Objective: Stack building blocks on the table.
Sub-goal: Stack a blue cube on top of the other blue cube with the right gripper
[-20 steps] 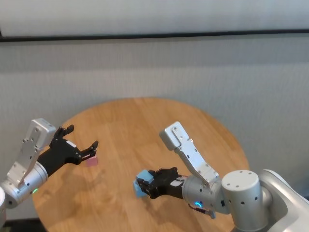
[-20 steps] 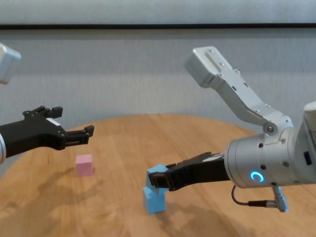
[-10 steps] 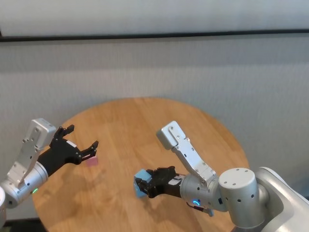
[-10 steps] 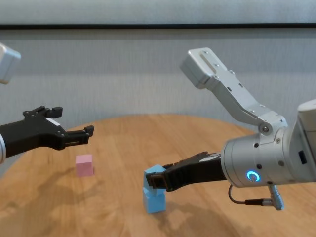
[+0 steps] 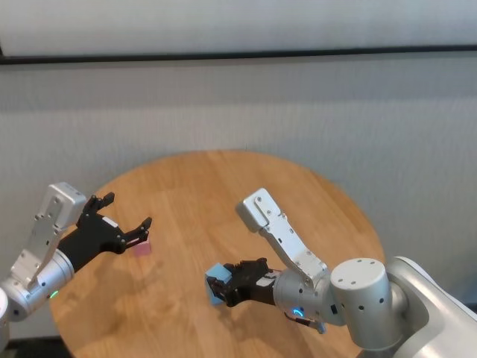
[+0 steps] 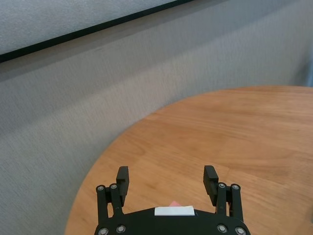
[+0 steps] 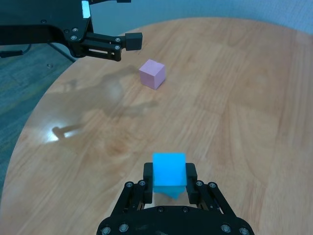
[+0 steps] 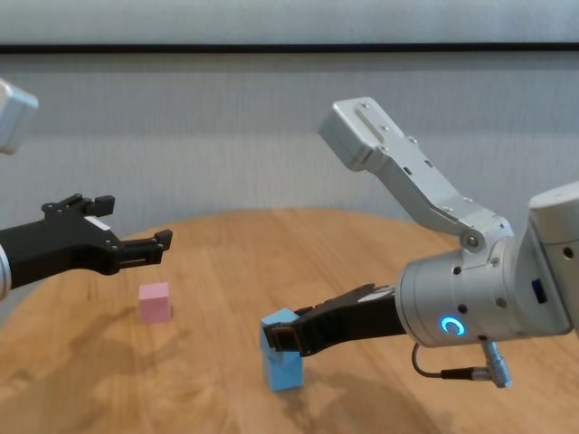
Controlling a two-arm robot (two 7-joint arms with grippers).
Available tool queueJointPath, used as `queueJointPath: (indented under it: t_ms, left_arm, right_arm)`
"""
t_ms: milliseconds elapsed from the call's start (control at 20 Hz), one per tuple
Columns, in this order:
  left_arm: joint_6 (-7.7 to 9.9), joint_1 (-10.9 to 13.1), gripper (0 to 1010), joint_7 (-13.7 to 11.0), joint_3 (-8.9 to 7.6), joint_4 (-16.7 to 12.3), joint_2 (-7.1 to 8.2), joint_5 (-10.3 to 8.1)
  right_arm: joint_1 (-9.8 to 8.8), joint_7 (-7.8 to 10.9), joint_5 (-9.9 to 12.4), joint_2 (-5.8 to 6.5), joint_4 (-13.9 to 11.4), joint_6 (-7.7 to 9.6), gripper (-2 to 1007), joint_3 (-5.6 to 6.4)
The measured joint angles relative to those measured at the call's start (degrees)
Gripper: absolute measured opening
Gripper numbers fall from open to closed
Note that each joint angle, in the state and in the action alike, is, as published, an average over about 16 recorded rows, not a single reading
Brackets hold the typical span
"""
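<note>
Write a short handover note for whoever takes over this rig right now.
Right gripper: shut on the upper blue block, which sits on or just above the lower blue block; contact can't be confirmed.
Left gripper: open, empty, hovering above the table near the pink block.
Done: first blue block brought onto the stack.
Left: release it, then add the pink block on top.

No writing, number or brand mark can be read anywhere; the small white label point(image 6: 174, 211) on the left pincer point(image 6: 168, 178) looks blank.
</note>
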Motion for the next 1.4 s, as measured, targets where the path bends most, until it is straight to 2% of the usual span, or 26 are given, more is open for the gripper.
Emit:
queueJointPath:
  t_ms: [400, 800, 1200, 1400]
  left_arm:
    - [0.0, 0.0, 1000, 0.0, 0.0, 0.0, 0.0, 0.0]
    - [0.0, 0.0, 1000, 0.0, 0.0, 0.0, 0.0, 0.0]
    - [0.0, 0.0, 1000, 0.0, 0.0, 0.0, 0.0, 0.0]
    - [0.0, 0.0, 1000, 0.0, 0.0, 0.0, 0.0, 0.0]
  right_arm:
    - [0.42, 0.31, -0.8, -1.02, 1.5, -0.22, 368, 0.36]
    - [0.44, 0.47, -0.9, -1.34, 1.9, -0.37, 405, 0.59]
    - [0.41, 0.36, -0.9, -1.29, 1.8, -0.38, 586, 0.6]
    - [-0.13, 0.12, -0.7, -1.06, 0.8, -1.11, 717, 1.29]
